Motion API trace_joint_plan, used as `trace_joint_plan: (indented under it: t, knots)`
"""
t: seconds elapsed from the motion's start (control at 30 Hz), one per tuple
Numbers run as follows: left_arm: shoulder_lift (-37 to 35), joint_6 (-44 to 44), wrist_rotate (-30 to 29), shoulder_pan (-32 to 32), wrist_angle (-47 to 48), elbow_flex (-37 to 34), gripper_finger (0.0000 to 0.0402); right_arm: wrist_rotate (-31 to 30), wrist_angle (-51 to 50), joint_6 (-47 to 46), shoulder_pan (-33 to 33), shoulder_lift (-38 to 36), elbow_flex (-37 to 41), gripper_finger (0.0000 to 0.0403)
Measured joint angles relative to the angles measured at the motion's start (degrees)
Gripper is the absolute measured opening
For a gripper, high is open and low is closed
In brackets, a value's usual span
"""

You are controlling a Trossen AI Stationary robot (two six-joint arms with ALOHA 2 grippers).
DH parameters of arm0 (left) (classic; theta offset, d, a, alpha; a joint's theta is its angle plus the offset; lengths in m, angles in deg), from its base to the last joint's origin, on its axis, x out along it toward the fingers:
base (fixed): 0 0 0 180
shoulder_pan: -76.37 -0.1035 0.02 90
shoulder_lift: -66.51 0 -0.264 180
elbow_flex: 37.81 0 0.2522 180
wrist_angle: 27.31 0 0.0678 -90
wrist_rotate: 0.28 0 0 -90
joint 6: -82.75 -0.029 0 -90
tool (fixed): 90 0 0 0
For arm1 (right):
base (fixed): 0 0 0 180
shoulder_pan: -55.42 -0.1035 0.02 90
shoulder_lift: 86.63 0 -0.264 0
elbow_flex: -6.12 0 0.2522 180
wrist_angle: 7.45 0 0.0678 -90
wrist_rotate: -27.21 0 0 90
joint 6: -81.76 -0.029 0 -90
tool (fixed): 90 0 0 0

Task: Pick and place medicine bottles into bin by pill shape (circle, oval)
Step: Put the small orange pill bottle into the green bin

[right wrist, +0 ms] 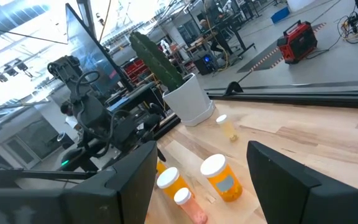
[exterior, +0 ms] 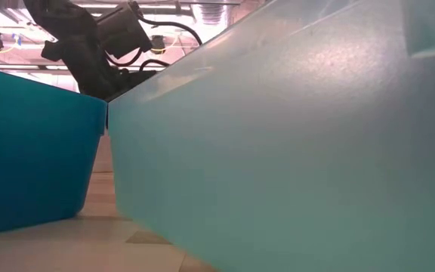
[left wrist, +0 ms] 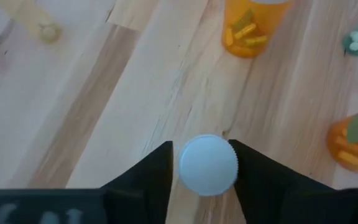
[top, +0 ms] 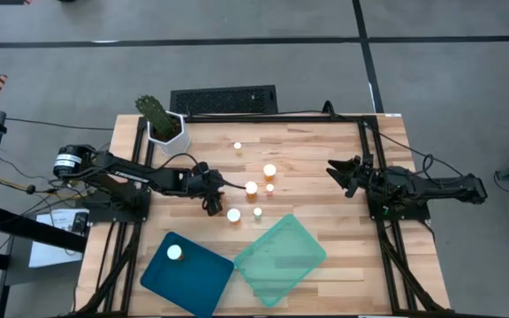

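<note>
Near table centre, the left gripper (top: 212,201) hangs over one bottle (left wrist: 208,165), its two fingers (left wrist: 148,171) flanking the white cap and pressing in on it; the wrist view shows the cap pinched, or all but pinched, between them. Four more bottles (top: 269,170) stand upright in a loose cluster from 2 to 5 o'clock of that gripper, and a small one (top: 237,146) stands alone at 1 o'clock. One bottle (top: 175,253) already sits in the blue bin (top: 201,283), at 6 o'clock of the gripper; the clear green bin (top: 281,256) lies beside it at 4 o'clock. The right gripper (top: 343,170) waits at the table's 3 o'clock edge, jaws spread and empty.

Step in hand: closing on the cap. It is best done by keeping the fingers level and centred on the cap, squeezing firmly before lifting straight up, so neighbouring bottles are not knocked. The gripped bottle's pills are hidden; its bin cannot be judged.
</note>
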Motion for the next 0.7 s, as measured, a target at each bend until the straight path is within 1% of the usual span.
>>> trace_joint_plan:
  t: [0.2,0.3,0.4,0.53,0.7]
  knots:
    - [0.0,0.6,0.0,0.0,2.5,1.6,0.0106,0.0,-0.5,0.0,0.0,0.0,0.0,0.0260]
    - [0.0,0.9,0.1,0.0,3.1,2.2,0.0103,0.0,-1.0,0.0,0.0,0.0,0.0,0.0260]
    - [0.0,2.7,0.6,0.0,5.0,4.6,0.0110,0.0,-1.0,0.0,0.0,0.0,0.0,0.0260]
    - [0.0,3.8,0.6,0.4,8.6,11.3,0.0118,0.0,-1.0,0.0,0.0,0.0,0.0,0.0260]
    - [0.0,3.9,3.0,0.6,11.7,22.6,0.0111,0.0,-1.0,0.0,0.0,0.0,0.0,0.0260]
